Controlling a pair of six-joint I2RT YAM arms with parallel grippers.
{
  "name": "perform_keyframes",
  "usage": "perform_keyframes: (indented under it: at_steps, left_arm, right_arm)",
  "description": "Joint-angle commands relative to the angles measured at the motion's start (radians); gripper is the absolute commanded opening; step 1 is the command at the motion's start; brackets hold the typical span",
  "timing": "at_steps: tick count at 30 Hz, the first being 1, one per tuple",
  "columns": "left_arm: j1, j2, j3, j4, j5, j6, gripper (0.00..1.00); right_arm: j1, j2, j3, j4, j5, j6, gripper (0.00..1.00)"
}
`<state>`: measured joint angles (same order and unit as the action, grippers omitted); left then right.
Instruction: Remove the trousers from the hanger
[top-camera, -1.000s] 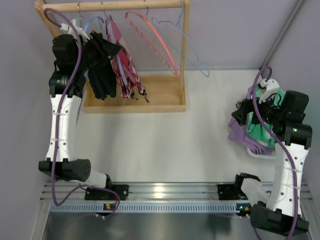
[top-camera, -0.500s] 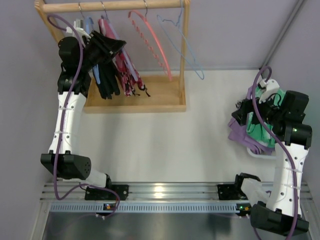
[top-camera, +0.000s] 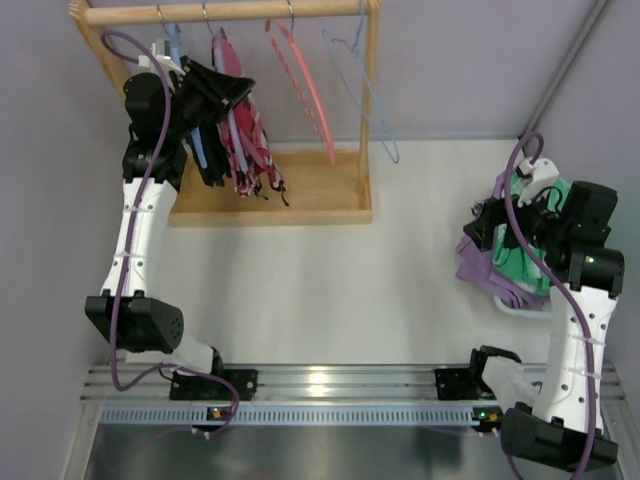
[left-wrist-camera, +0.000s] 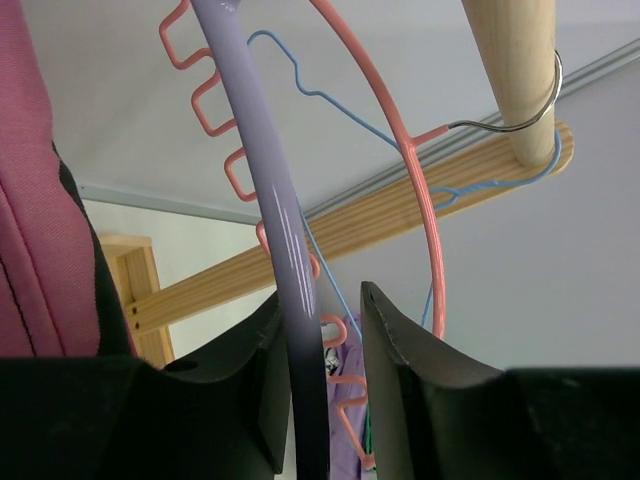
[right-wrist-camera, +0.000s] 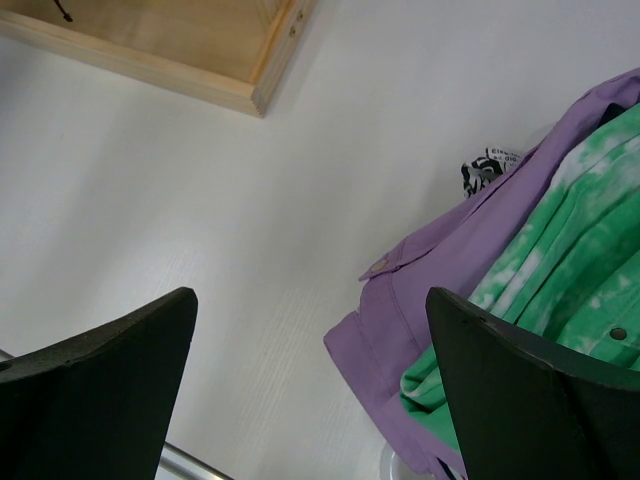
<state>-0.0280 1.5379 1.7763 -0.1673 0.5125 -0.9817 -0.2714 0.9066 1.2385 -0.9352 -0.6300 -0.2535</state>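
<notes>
While my left pincer (left-wrist-camera: 320, 300) stands partly open, its two fingers straddle the lilac hanger (left-wrist-camera: 268, 160). The bar lies against one finger with a gap on the other side, so I have nothing clamped. Just beside that finger hang the pink trousers (left-wrist-camera: 30, 200), on the rack. Beyond curves a salmon hanger (left-wrist-camera: 430, 230), hooked over the wooden rail (left-wrist-camera: 510, 70). My right pincer (right-wrist-camera: 310, 300) gapes wide, holding nothing, over the white table (right-wrist-camera: 150, 200) near a pile of clothes (right-wrist-camera: 560, 230).

Bright, even light; soft shadows on the tabletop (top-camera: 300, 270); glare on the metal rail (top-camera: 320, 378); a highlight streak on the hanger (left-wrist-camera: 268, 180).
</notes>
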Motion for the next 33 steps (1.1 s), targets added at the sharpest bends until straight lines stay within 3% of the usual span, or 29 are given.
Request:
perform_keyframes:
  at_steps: [1, 7, 12, 20, 33]
  left_arm:
    - [0.0, 0.001, -0.011, 0.084, 0.012, -0.025, 0.37]
    - [0.0, -0.027, -0.014, 0.109, 0.034, -0.023, 0.23]
    - [0.0, -0.036, -0.005, 0.107, 0.047, -0.003, 0.01]
    - [0.0, -0.058, 0.058, 0.123, 0.05, 0.052, 0.0]
    - [-0.003, -0.074, 0.143, 0.305, 0.086, -0.037, 0.0]
  right_arm:
    - [-0.009, 0.002, 0.01, 0.018, -0.011, -0.009, 1.0]
    - [-0.011, -0.003, -0.004, 0.019, -0.013, -0.015, 0.99]
    - [-0.009, -0.008, -0.01, 0.022, -0.016, -0.012, 0.99]
    - [-0.011, -0.012, -0.013, 0.021, -0.017, -0.012, 0.99]
    - [-0.009, -0.011, -0.005, 0.03, -0.02, -0.003, 0.99]
